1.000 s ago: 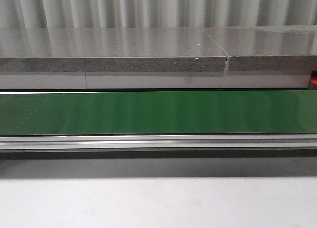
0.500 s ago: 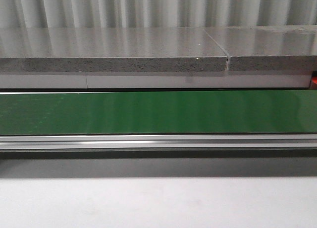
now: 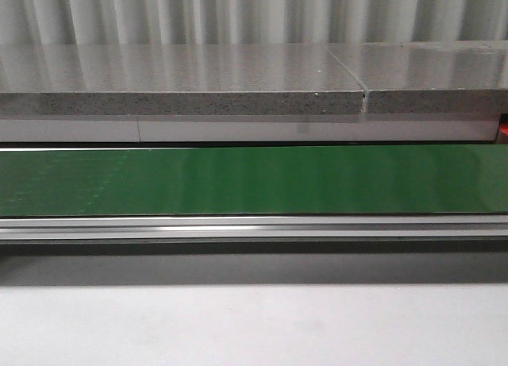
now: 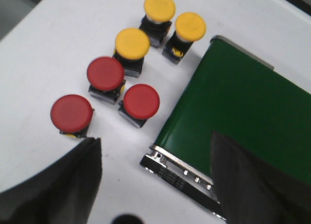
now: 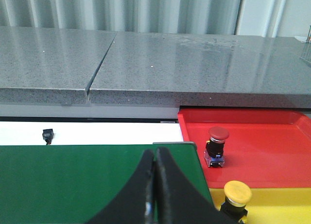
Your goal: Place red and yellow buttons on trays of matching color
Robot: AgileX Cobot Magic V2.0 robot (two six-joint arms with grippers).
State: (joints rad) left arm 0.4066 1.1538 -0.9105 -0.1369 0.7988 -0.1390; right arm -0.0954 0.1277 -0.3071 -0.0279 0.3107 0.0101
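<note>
Conveyor belt [image 3: 254, 179], green and bare, is seen running across the front view, edged by an aluminium rail [image 3: 254, 227], with a grey speckled stone counter [image 3: 182, 84] behind it and the white desk [image 3: 254, 326] in front. Neither arm is seen in this view.

In the left wrist view, six push buttons are seen standing on the white desk [image 4: 43, 54] just beside the end of the green belt [image 4: 243, 102]. Three are yellow: one [image 4: 159, 7], a second [image 4: 190, 26] close beside it and nearest the belt, and a third [image 4: 131, 43]. Three are red: one [image 4: 105, 73] touching or nearly touching the third yellow one, another [image 4: 141, 101] nearest the belt's end, and a last one [image 4: 72, 113] set a little apart. The left gripper [image 4: 155, 185] is held above the desk with its jaws spread wide and nothing between them.

In the right wrist view, the right gripper [image 5: 155, 185] is seen over the green belt [image 5: 73, 180] with its jaws pressed together on nothing. A red tray [image 5: 272, 146] carries one red button [image 5: 217, 146], upright near its edge by the belt. A yellow tray [image 5: 282, 204] adjoining it carries one yellow button [image 5: 236, 197]. A small black object [image 5: 47, 135] lies on the white strip beyond the belt.
</note>
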